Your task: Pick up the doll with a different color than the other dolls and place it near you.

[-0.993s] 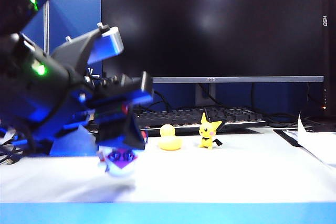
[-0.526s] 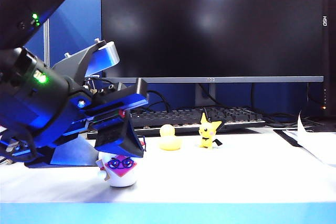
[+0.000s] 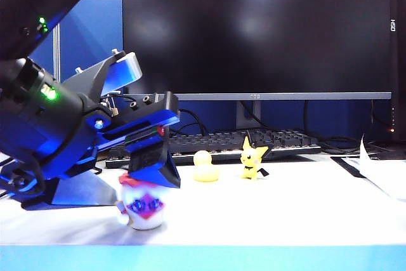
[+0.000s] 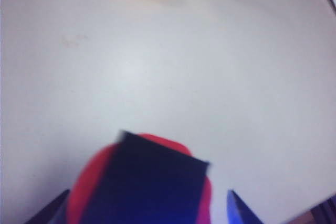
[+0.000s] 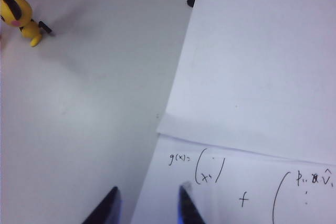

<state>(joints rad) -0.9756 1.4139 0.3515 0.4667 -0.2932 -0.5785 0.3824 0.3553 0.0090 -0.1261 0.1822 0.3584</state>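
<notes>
The doll with a different color (image 3: pixel 144 211), white with dark glasses and a red frilled cap, stands near the table's front edge on the left. My left gripper (image 3: pixel 155 172) hangs just over its cap. In the left wrist view the red cap (image 4: pixel 86 182) lies between the fingertips of the left gripper (image 4: pixel 147 205), partly hidden by the doll's own flat black top, and table shows on both sides of it; the jaws are open. The other dolls, a yellow duck (image 3: pixel 204 167) and a pointy-eared figure (image 3: pixel 253 160), stand further back. My right gripper (image 5: pixel 147 203) is open over a paper's edge.
A keyboard (image 3: pixel 254 141) and a large dark monitor (image 3: pixel 254 30) stand behind the yellow dolls. Handwritten paper sheets (image 5: pixel 262 77) lie on the right of the white table (image 3: pixel 285 214). The pointy-eared figure (image 5: pixel 18 17) also shows in the right wrist view.
The left gripper brought the white doll down onto the table, then widened its jaws and sank slightly, uncovering the red cap. The right arm has stayed still.
</notes>
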